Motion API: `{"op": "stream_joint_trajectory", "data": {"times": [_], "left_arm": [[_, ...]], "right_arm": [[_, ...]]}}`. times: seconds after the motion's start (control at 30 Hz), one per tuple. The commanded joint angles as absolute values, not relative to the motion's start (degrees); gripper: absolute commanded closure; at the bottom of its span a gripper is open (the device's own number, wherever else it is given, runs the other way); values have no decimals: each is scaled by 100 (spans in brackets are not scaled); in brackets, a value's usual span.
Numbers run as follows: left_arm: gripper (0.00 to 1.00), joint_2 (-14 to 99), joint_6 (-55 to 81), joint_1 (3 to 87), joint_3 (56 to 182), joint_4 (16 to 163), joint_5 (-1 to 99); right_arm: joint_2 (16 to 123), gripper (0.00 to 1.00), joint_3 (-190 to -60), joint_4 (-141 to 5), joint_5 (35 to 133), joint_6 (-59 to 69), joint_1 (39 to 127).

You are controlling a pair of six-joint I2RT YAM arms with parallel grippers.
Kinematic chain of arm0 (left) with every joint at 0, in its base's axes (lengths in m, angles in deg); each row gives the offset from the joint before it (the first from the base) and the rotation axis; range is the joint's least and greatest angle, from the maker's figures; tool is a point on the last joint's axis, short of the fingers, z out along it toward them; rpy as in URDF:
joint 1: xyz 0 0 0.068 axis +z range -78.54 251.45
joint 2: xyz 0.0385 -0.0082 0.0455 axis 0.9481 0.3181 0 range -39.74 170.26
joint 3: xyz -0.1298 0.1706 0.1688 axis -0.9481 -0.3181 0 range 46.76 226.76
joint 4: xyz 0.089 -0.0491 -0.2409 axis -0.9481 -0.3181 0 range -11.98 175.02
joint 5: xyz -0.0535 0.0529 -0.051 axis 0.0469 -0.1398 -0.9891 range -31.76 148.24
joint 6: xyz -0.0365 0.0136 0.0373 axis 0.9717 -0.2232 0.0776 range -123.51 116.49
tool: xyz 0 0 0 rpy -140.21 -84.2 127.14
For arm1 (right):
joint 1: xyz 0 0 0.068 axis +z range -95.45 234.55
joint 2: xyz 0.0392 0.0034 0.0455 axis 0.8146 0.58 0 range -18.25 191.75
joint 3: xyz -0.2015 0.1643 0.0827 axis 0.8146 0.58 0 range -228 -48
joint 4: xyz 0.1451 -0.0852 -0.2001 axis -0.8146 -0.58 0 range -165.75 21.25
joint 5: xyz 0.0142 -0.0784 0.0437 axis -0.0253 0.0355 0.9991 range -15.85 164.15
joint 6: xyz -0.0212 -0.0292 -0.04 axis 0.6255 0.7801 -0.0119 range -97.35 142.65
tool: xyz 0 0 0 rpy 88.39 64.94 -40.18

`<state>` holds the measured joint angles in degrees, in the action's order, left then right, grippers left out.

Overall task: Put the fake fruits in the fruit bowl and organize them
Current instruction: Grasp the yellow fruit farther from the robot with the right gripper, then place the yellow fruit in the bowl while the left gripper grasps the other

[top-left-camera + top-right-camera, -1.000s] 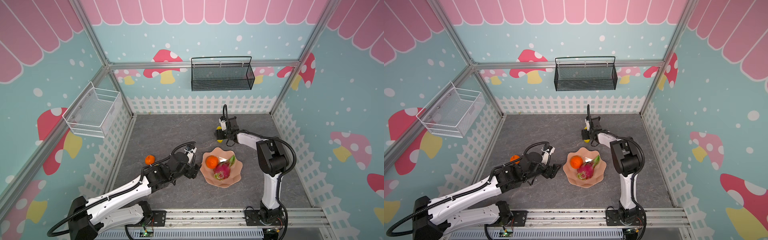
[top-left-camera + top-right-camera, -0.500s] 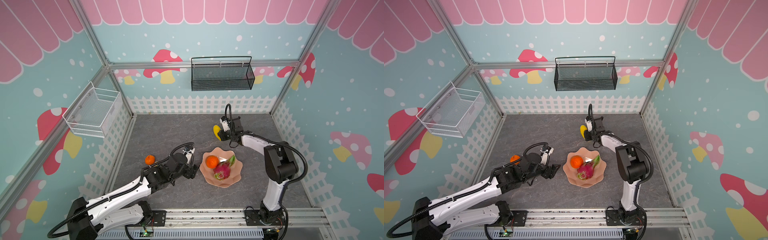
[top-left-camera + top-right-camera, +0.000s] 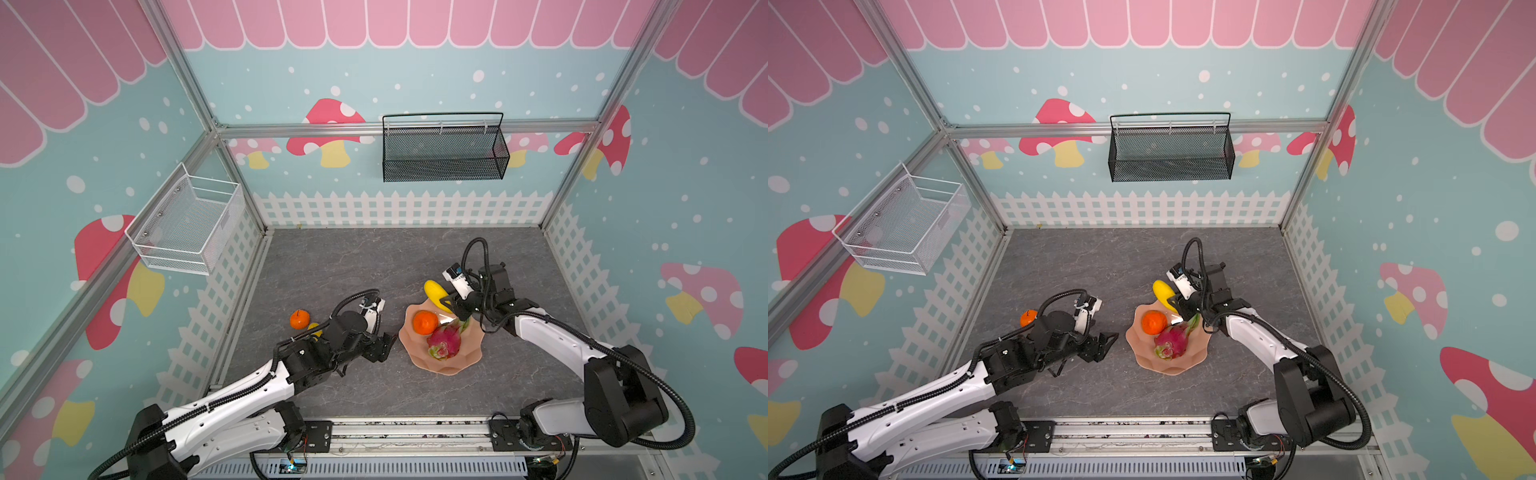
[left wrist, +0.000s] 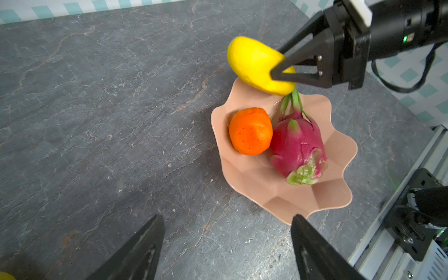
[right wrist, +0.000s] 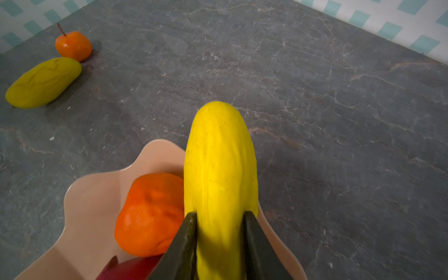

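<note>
The salmon-pink fruit bowl (image 3: 446, 370) (image 3: 1167, 368) (image 4: 278, 194) sits right of the table's middle and holds an orange (image 3: 424, 322) (image 4: 251, 131) and the magenta dragon fruit (image 3: 444, 343) (image 4: 297, 145). My right gripper (image 3: 451, 301) (image 5: 219, 213) is shut on a yellow mango (image 3: 436, 293) (image 3: 1163, 293) (image 4: 254, 63) (image 5: 219, 169), held over the bowl's far rim. My left gripper (image 3: 386, 343) (image 4: 228, 218) stands open and empty beside the bowl's left rim. A second orange (image 3: 299, 319) (image 5: 73, 46) and a second mango (image 3: 314, 328) (image 5: 43, 82) lie on the table at the left, the mango partly behind my left arm.
A black mesh basket (image 3: 444, 153) hangs on the back wall and a white wire basket (image 3: 187, 224) on the left wall. White picket-fence walls ring the grey table (image 3: 353, 266). An aluminium rail (image 3: 407, 432) runs along the front edge.
My right gripper closed on the mango at the back of the table, lifted it and carried it toward me to the bowl's far rim. My left arm barely moved.
</note>
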<state>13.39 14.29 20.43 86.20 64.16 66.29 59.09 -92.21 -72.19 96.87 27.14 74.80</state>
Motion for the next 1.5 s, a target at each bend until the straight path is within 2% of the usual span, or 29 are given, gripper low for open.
{"op": "stream_joint_trajectory", "data": {"times": [0.0,0.43,0.57,0.7,0.83,0.87,0.93,1.03,1.13,1.2,1.47], "left_arm": [[18,1172,1625,2074,8502,6407,6524],[18,1093,1733,2070,8542,6274,6594],[18,1037,1758,2074,8539,6187,6784],[18,1049,1891,2083,8619,5885,7231],[17,1183,2229,2206,8762,5251,8298],[17,1216,2295,2279,8756,5162,8496],[17,1254,2511,2543,8642,5101,8758],[20,1301,3036,3432,8326,5103,8670],[26,1413,3259,4433,7952,5326,7939],[30,1587,3392,4918,7799,5361,7687],[30,2229,3904,5311,7709,5381,7863]], "right_arm": [[5713,68,-9204,-7182,9780,3034,7502],[6329,67,-9222,-7306,9049,3271,7827],[6331,61,-9234,-7307,8916,3267,7871],[6147,42,-9199,-7274,8750,3206,7902],[5737,32,-9203,-7253,8581,3064,7991],[5625,25,-9212,-7242,8583,3005,8050],[5236,12,-9234,-7187,8559,2776,8235],[4702,1,-9173,-6944,8765,2341,8756],[4454,2,-8981,-6622,9133,1833,9329],[4430,2,-8792,-6391,9019,1456,9836],[4840,2,-8383,-5604,8617,546,11407]]}}
